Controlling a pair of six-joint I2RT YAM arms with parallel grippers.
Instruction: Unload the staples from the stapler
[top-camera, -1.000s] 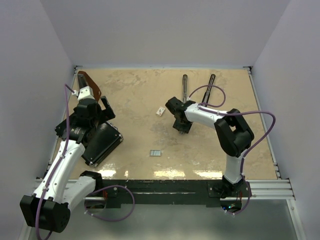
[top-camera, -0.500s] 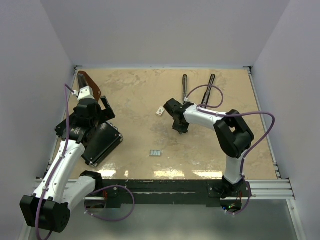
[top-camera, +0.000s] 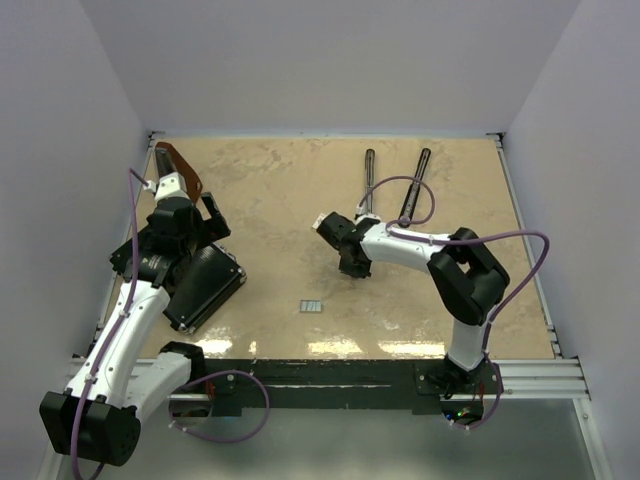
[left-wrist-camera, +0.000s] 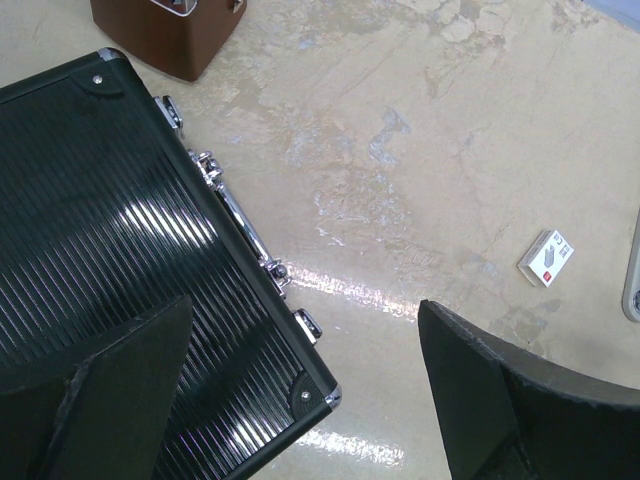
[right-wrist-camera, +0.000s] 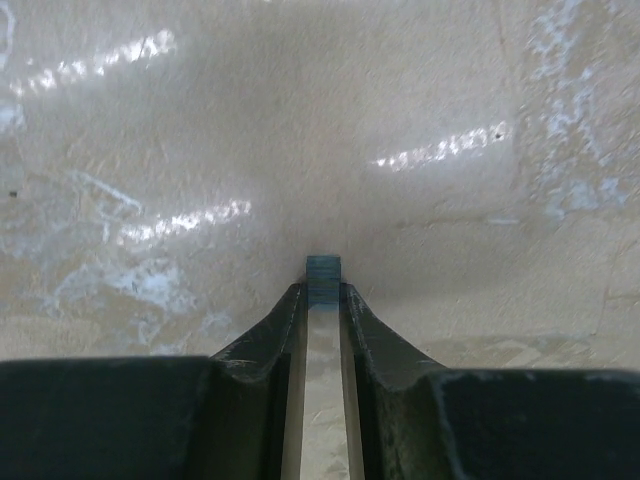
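The stapler lies in two long pieces at the back of the table: a narrow grey channel and a black arm. My right gripper points down at the table to the left of them. In the right wrist view the right gripper is shut on a small blue-grey strip of staples pinched at its very tips, close to the tabletop. More strips of staples lie side by side near the front. My left gripper stands open above the corner of the black case.
A ribbed black case lies at the left under the left arm, with a brown wedge-shaped object behind it. A small white box rests on the table beside the right gripper.
The right gripper has slid left and toward the front across the table, and its fingers have closed in onto the staple strip. The left arm has not moved.
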